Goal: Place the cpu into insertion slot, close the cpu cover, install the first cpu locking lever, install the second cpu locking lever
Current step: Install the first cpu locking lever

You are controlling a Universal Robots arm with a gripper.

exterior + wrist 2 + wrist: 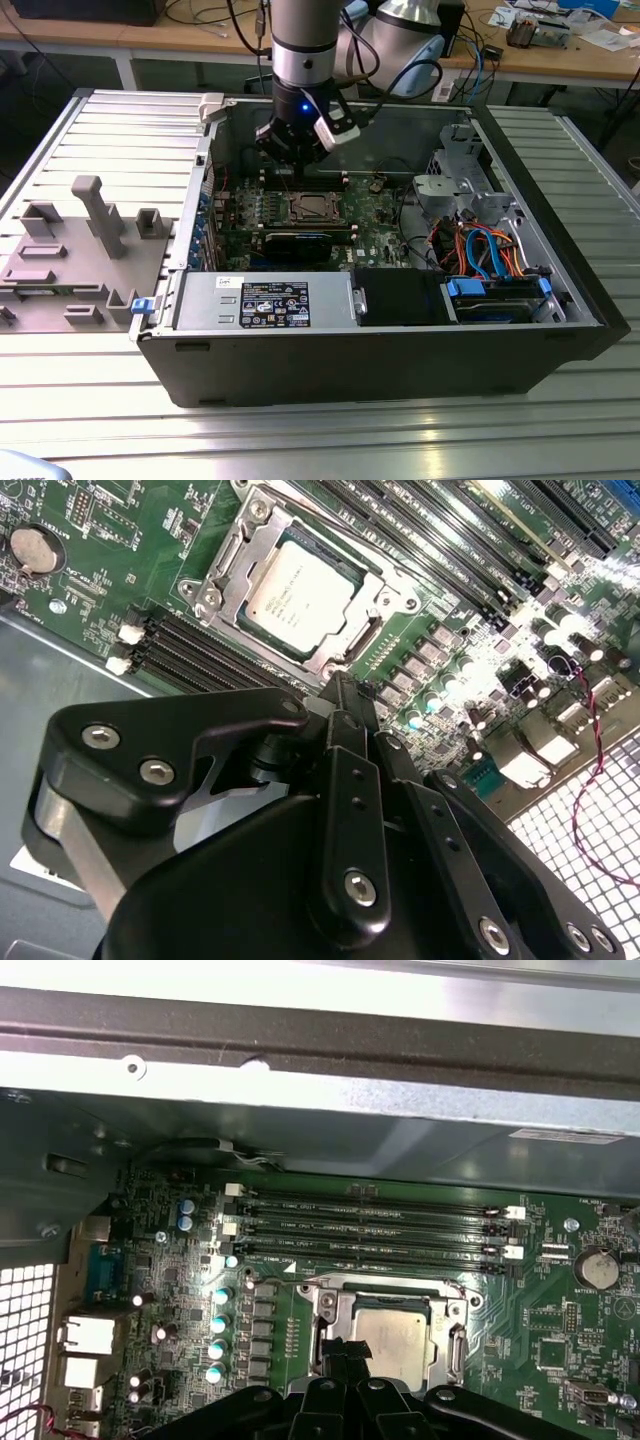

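Exterior view, from its left: a grey fixture (75, 250) lies on the table (300, 430) beside the open case (400, 350), and the hand (300, 150) hangs over the board (370, 215) inside. Both wrist views show the cpu (300, 595) seated in the slot (225, 575), cover (335, 1315) down around it. The hand's fingertips (340, 695) are pressed together, holding nothing, just beside the socket.
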